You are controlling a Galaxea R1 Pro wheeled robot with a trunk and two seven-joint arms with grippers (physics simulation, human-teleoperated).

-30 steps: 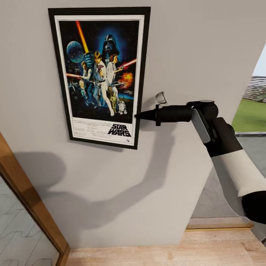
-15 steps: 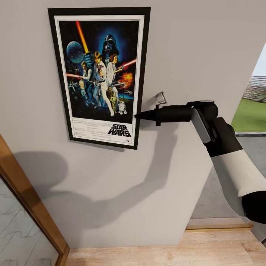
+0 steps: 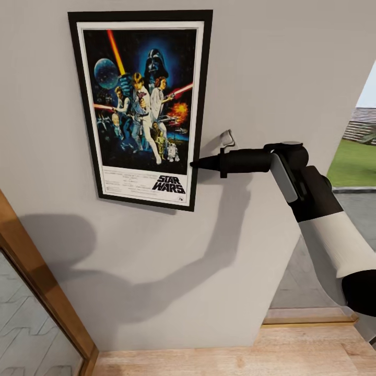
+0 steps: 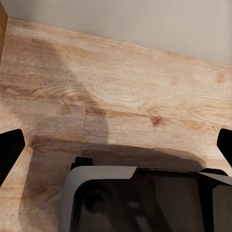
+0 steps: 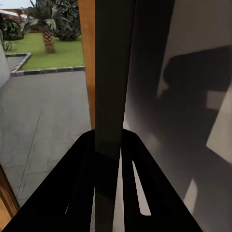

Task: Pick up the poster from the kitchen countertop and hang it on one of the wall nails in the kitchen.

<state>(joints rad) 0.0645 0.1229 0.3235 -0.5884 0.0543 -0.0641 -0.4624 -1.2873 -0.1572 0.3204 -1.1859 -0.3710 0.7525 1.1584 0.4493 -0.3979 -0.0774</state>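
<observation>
The black-framed Star Wars poster (image 3: 141, 104) stands upright and flat against the grey wall (image 3: 271, 68), high on the left. My right gripper (image 3: 196, 164) reaches in from the right and is shut on the poster's lower right edge. In the right wrist view that frame edge (image 5: 108, 72) runs as a dark strip between the two black fingers (image 5: 79, 164). My left gripper (image 4: 116, 147) hangs open over the wooden floor (image 4: 121, 87), its fingertips (image 4: 9, 152) wide apart with nothing between them. The kitchen countertop is out of view.
A small pale fitting (image 3: 227, 137) sticks out of the wall just right of the poster, above my right gripper. A wooden door frame (image 3: 36, 292) slants at the lower left. An opening onto pavement and grass (image 3: 355, 162) lies at the right.
</observation>
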